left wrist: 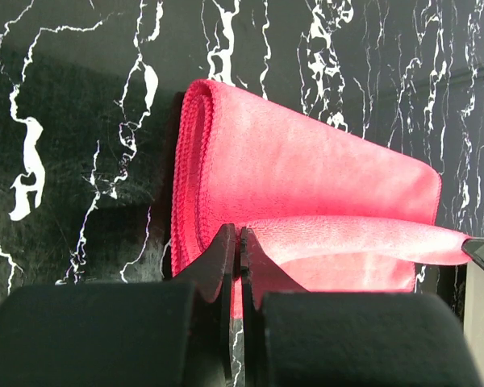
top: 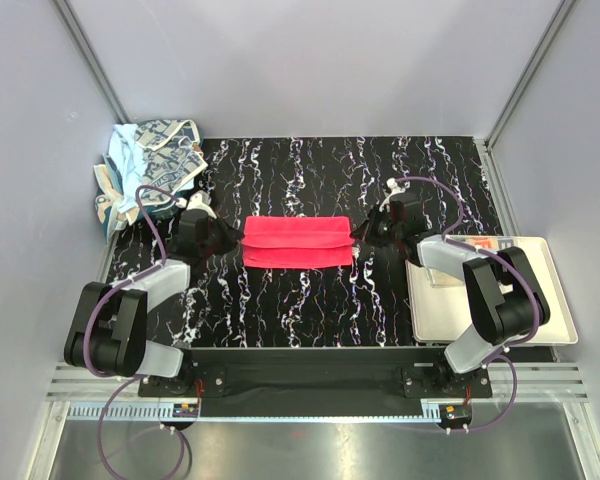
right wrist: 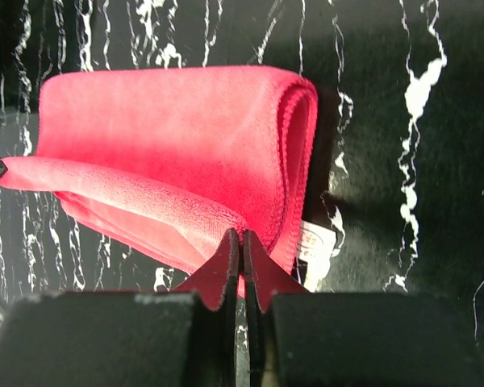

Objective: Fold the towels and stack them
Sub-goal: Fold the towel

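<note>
A bright pink-red towel [top: 297, 241] lies partly folded in the middle of the black marbled table. My left gripper [top: 223, 236] is shut on its left end and holds one layer's edge [left wrist: 323, 234] lifted. My right gripper [top: 365, 237] is shut on its right end [right wrist: 185, 153] the same way. In the left wrist view the jaws [left wrist: 239, 242] pinch the towel hem. In the right wrist view the jaws [right wrist: 242, 242] pinch it beside a white label [right wrist: 316, 246]. A heap of other towels [top: 150, 165], patterned grey and light blue, lies at the far left corner.
A flat cream tray [top: 540, 320] sits at the right near edge, partly under my right arm, with a small red and white thing [top: 480, 243] at its far edge. Grey walls close in the table at the back and sides.
</note>
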Controlling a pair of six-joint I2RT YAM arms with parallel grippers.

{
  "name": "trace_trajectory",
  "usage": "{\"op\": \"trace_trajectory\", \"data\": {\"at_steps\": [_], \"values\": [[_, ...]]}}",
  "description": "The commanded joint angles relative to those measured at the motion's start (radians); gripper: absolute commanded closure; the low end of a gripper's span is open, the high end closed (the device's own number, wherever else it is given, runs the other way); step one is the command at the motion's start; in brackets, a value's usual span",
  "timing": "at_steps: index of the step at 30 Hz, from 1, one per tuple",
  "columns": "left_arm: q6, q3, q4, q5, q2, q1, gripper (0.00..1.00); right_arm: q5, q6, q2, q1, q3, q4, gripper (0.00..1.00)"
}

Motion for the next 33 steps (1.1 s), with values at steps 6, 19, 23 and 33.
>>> {"op": "trace_trajectory", "data": {"at_steps": [6,19,23,33], "values": [[0.024,-0.022,0.051,0.016,-0.026,-0.002,1.0,0.035,0.005,-0.053,0.016,-0.028,0.036,0.98],[0.021,-0.099,0.114,0.076,0.002,-0.005,0.9,0.012,0.015,-0.055,0.022,-0.067,0.05,0.78],[0.03,-0.123,0.105,0.09,-0.029,-0.007,0.77,0.003,0.02,-0.086,0.03,-0.079,0.019,0.62],[0.041,-0.047,-0.093,0.01,-0.213,-0.01,0.66,0.096,0.001,-0.169,0.03,0.004,-0.185,0.6]]}}
